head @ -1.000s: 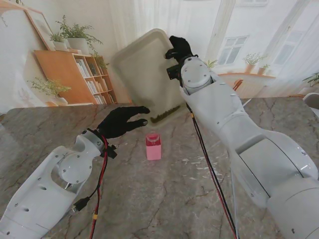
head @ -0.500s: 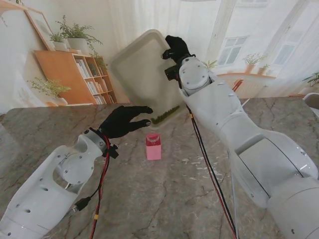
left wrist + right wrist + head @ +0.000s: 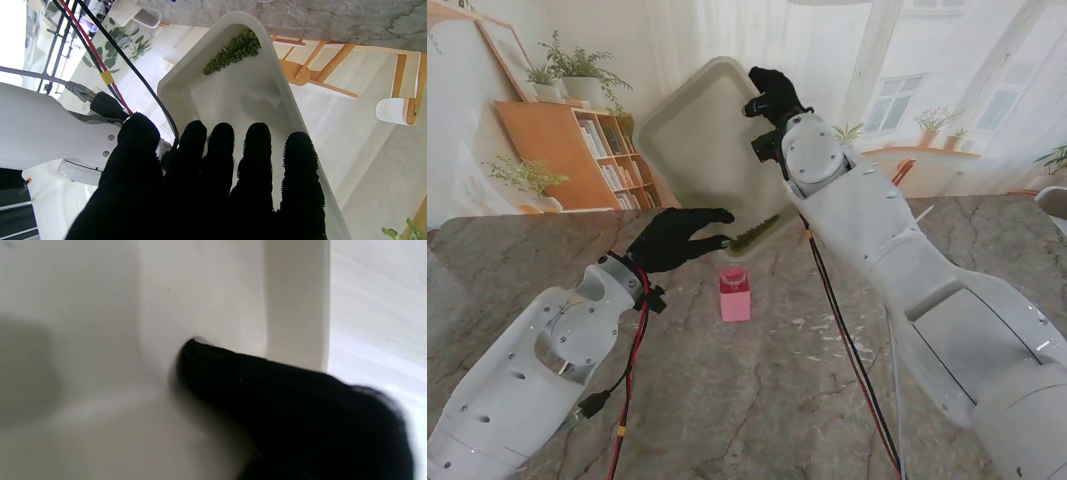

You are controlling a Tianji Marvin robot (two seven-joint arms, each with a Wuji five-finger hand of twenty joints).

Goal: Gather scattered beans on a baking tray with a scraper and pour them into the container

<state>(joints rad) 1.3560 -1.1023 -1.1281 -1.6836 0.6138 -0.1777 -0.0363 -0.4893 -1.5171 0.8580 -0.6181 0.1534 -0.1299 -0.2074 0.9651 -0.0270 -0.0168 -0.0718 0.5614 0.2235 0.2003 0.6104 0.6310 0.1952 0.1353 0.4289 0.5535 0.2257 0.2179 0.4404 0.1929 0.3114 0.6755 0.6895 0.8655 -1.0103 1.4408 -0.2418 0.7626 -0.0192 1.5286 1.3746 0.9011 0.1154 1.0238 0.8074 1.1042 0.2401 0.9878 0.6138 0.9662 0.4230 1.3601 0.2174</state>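
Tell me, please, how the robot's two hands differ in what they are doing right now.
The right hand grips the upper edge of the tilted baking tray; the left hand holds nothing, fingers extended by the tray's lower edge. The right is raised high, the left low. Both wear black gloves.

Marble table (image 3: 757,400), wooden bookshelf (image 3: 577,150) with plants, bright windows (image 3: 897,95), pale curtains.

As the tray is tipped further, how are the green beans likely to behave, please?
The green beans are small, round and loose, so they will probably roll and spill together. They are already heaped in the baking tray's low corner, farther from me than the pink container, so some may miss its narrow mouth.
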